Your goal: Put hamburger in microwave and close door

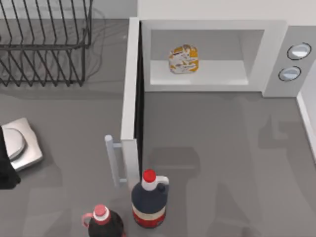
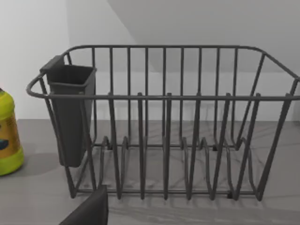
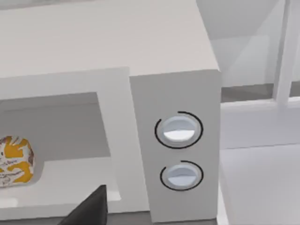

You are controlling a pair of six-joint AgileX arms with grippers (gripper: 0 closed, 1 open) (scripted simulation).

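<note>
Top view: hamburger (image 1: pixel 183 59) sits on the floor of the microwave (image 1: pixel 212 24) cavity, left of centre, nothing touching it. The door (image 1: pixel 130 98) stands swung fully open, edge-on, sticking out toward the front of the table, its pale bar handle (image 1: pixel 112 160) on the left face near the free end. Two round dials (image 1: pixel 295 61) on the microwave's right panel. Just past the door's free end stand two red-capped dark bottles: one (image 1: pixel 149 200) almost touching the door tip, the other (image 1: pixel 103 223) to its left at the frame's lower edge. A black wire dish rack (image 1: pixel 44 39) sits at the far left of the table; a silver kitchen scale (image 1: pixel 19 145) lies at the left edge, with a dark piece of the left arm (image 1: pixel 6 170) overlapping it.

Left wrist view: faces the rack (image 2: pixel 164 122) with its dark cutlery cup (image 2: pixel 70 112); a yellow-green bottle (image 2: pixel 8 136) stands beside it. A dark sliver at the frame edge is possibly a finger of the left gripper; jaw state cannot be told.

Right wrist view: faces the microwave front (image 3: pixel 173 140), the hamburger (image 3: pixel 15 160) inside the cavity, well apart from the camera side. Right gripper's jaws likewise cannot be told; the burger is in neither gripper.
</note>
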